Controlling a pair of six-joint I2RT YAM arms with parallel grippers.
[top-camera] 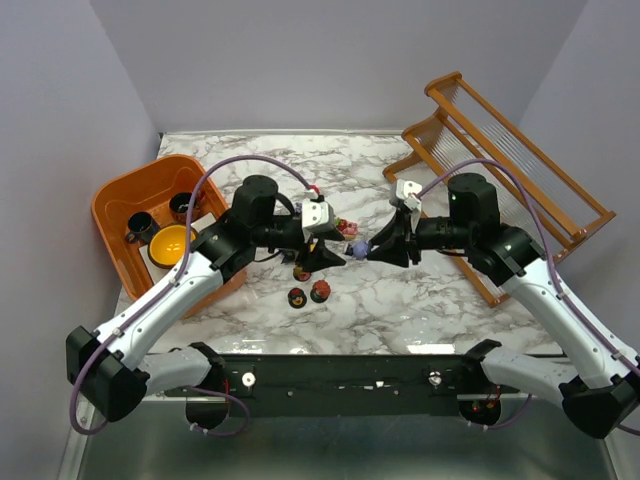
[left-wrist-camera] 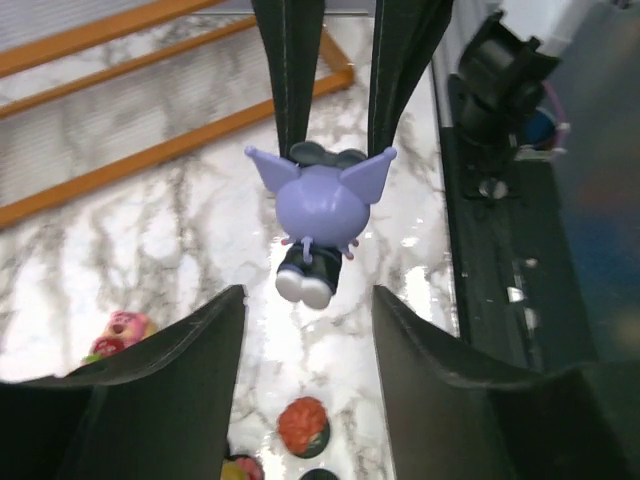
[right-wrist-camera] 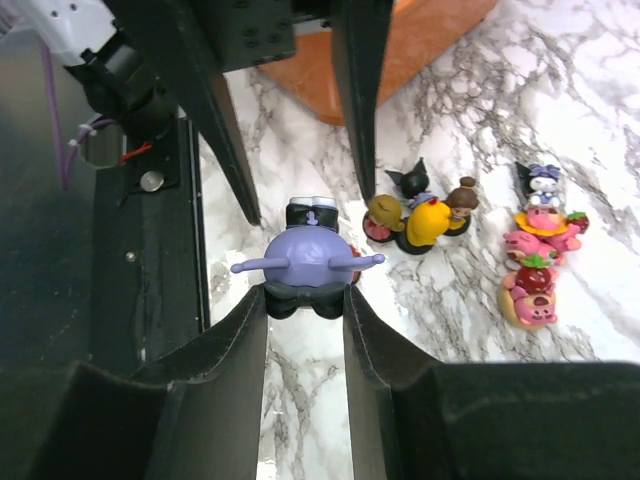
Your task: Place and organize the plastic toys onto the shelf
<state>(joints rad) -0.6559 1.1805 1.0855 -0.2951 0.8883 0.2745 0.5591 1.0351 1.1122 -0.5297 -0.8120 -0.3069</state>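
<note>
One purple big-eared figurine (right-wrist-camera: 308, 258), pinched in right tool (right-wrist-camera: 306, 292) above tabletop (top-camera: 400, 300); left tool (left-wrist-camera: 309, 292) spread wide around it. Step: apparent handover. Next: carry to shelf (top-camera: 520, 160), set upright on rods.

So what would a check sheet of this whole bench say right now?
Surface: marble-patterned table.
Job's things: purple figurine held up at centre; other figurines on the table; wooden shelf at right, no toys seen on it.
Clutter: orange tub holding dark cups and a yellow bowl.
Grippers: right gripper shut on the purple figurine; left gripper open either side of its feet, not touching.
Cables: purple cables arch up at left and right.
Surroundings: plain pale walls.
</note>
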